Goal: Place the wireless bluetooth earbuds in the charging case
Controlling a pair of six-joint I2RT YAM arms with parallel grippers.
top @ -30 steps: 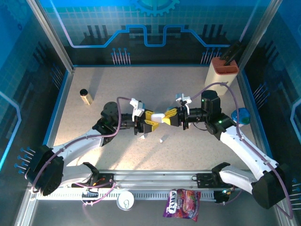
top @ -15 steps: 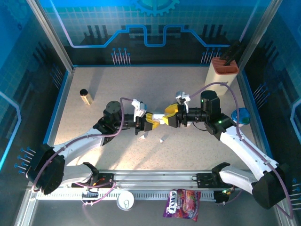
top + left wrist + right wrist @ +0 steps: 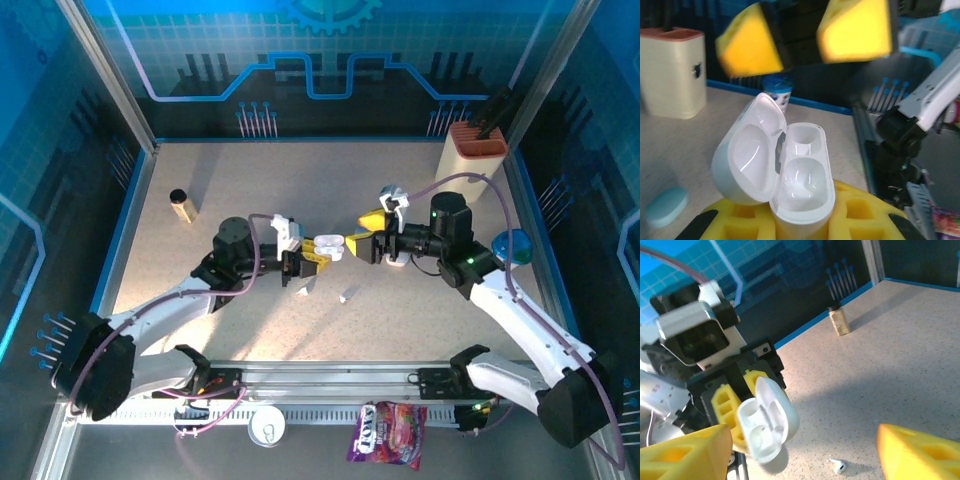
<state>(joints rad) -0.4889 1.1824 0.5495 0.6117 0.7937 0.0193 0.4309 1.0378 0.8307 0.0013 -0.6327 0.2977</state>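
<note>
Holding the charging case (image 3: 790, 170) off the table (image 3: 300, 180), our left gripper (image 3: 312, 258) has its yellow fingers (image 3: 855, 215) closed tight on the case's base. We see the lid flipped back and both wells sitting empty. Our right gripper (image 3: 367, 236) faces the case from just beside it, jaws spread wide with nothing between them, not touching it. Two earbuds lie loose on the table below the case.
</note>
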